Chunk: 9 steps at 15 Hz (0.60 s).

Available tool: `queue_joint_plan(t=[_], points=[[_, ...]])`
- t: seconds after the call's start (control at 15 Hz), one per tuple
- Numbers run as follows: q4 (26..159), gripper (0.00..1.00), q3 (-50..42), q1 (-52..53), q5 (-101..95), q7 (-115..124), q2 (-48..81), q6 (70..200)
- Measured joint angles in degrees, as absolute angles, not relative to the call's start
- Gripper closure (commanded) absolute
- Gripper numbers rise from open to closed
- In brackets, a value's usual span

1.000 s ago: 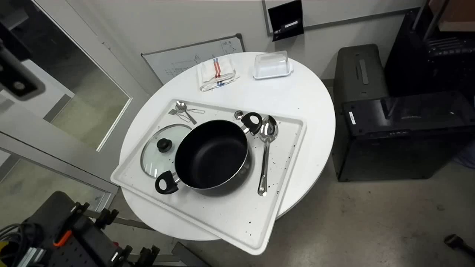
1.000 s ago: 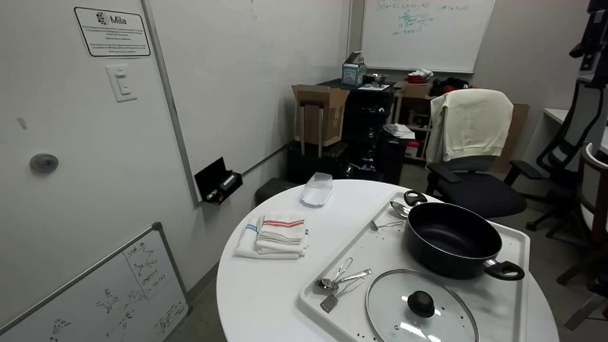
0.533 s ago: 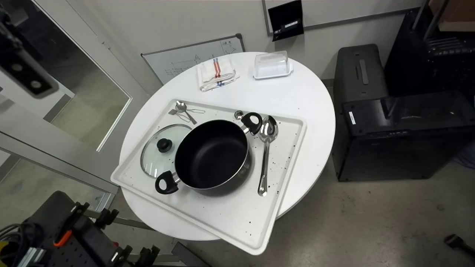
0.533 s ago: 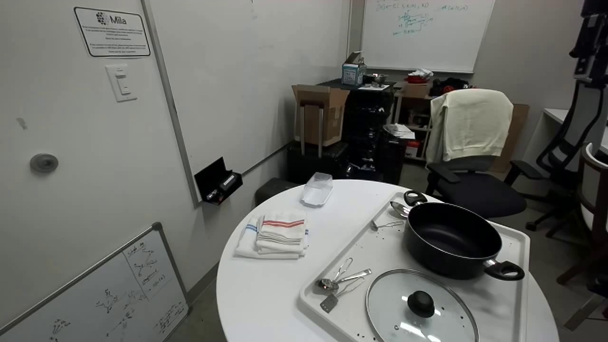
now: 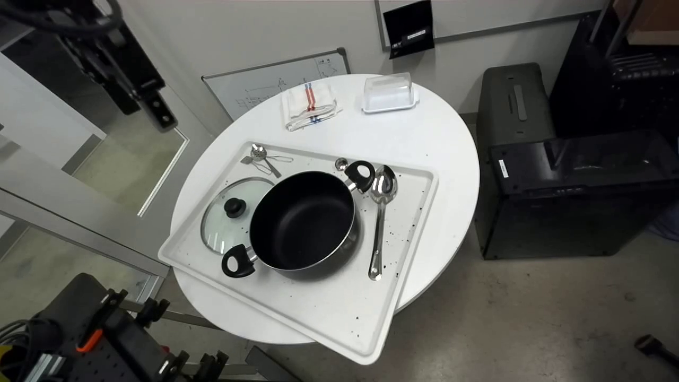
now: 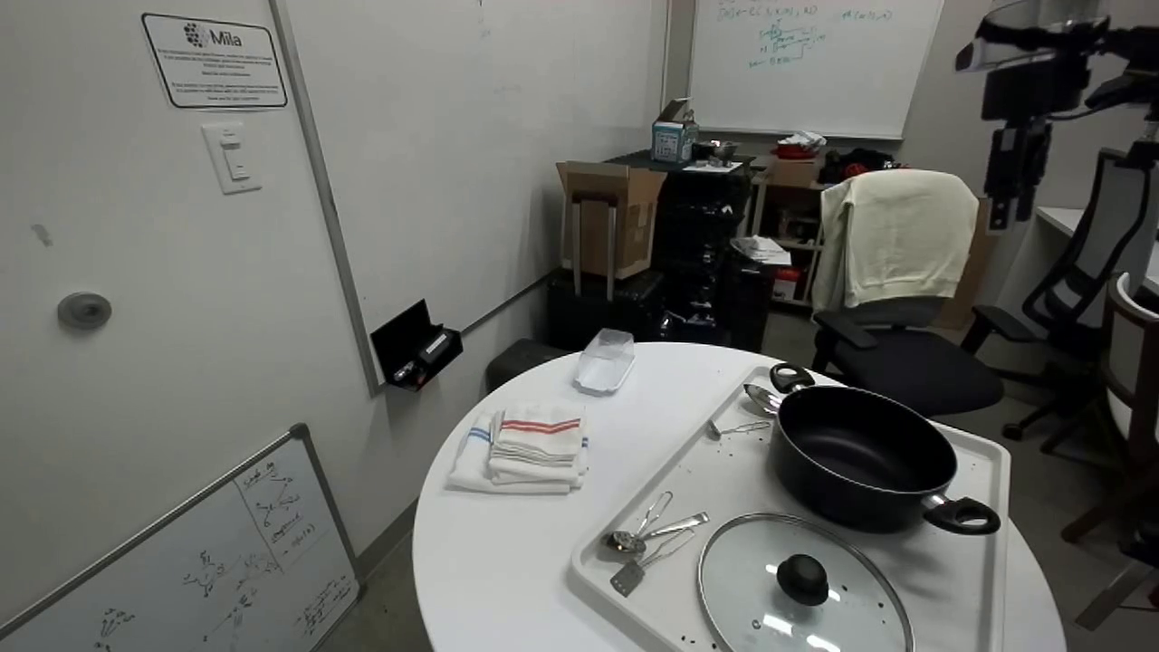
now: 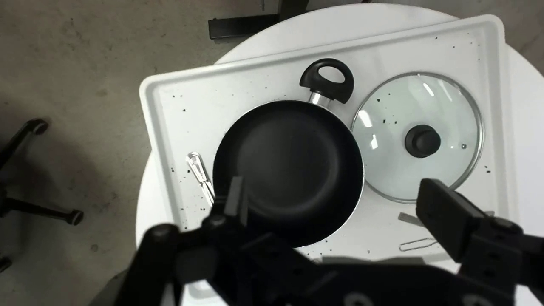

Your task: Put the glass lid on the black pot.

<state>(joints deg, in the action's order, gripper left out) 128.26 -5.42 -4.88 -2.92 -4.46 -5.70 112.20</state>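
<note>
Since half a second ago my gripper (image 5: pixel 148 116) has swung further in from the left of an exterior view and hangs well above the tray (image 5: pixel 329 315), fingers (image 7: pixel 446 217) spread wide with nothing between them. Next rightward, the glass lid (image 5: pixel 225 228) lies flat, knob (image 5: pixel 235 207) up, just beside the black pot (image 5: pixel 302 220), which stands uncovered. I judge this the reach for the lid; next I should line up over the knob, lower and pinch.
</note>
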Motion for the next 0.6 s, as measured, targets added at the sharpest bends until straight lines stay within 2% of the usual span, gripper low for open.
queue_joint_plan(t=[0.6], points=[[128.14,0.00,1.91,2.23,-8.80,-4.32,9.62,125.17]])
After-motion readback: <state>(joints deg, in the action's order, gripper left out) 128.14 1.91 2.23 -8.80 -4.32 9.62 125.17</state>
